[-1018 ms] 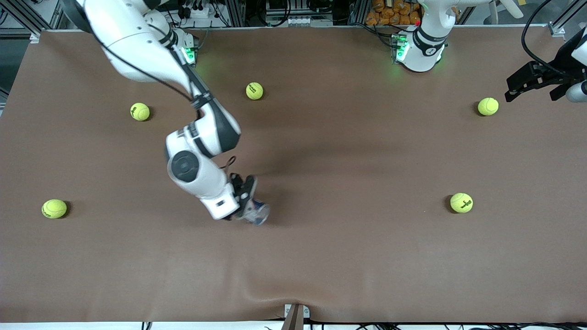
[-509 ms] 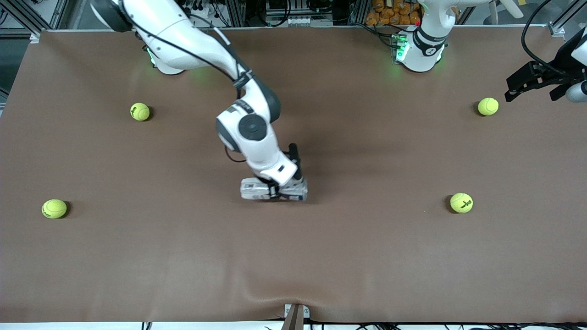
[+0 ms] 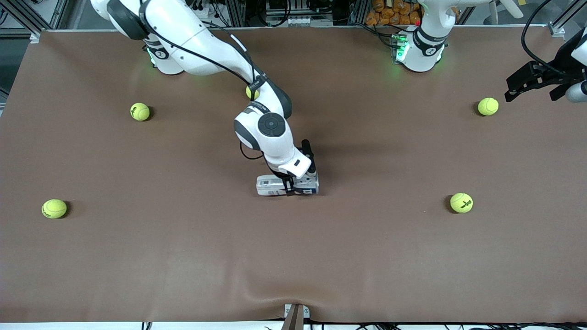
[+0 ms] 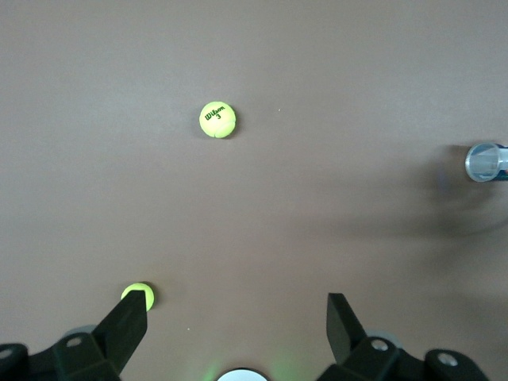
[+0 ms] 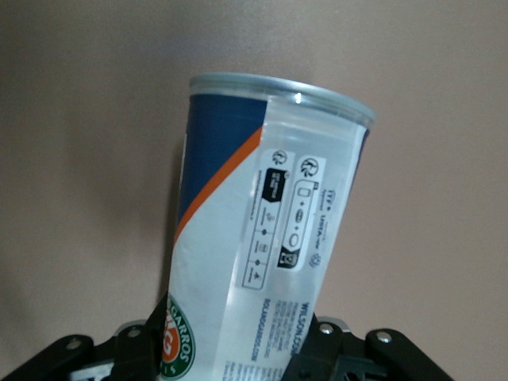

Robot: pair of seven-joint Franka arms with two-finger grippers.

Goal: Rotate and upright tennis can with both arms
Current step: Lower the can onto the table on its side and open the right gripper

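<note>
Right gripper [image 3: 290, 184] down at mid-table, clamped across the tennis can [image 3: 286, 185]. Can lying on its side on the brown table [image 3: 321, 256], long axis running from one arm's end of the table toward the other, white part toward the right arm's end, dark-blue end toward the left arm's. In the right wrist view, the can [image 5: 258, 238] filling the frame between the black fingers [image 5: 135, 357], blue and orange label showing, silvery rim at the end nearer the camera. Whether resting on the cloth or lifted just clear of it, impossible to say.

Left gripper [image 3: 527, 82] parked high at the left arm's edge of the table, above a tennis ball [image 3: 488, 106], simply waiting. From its wrist camera, fingers [image 4: 123, 329] spread wide apart with nothing between them, a Wilson-stamped ball [image 4: 217, 120] below and the can's round open end [image 4: 484, 161] seen end-on at the frame edge.

More yellow-green balls scattered about: one [image 3: 461, 202] toward the left arm's end, nearer the front camera than the can; one [image 3: 140, 111] and one [image 3: 54, 208] toward the right arm's end; another [image 3: 251, 93] half hidden under the right arm's forearm.
</note>
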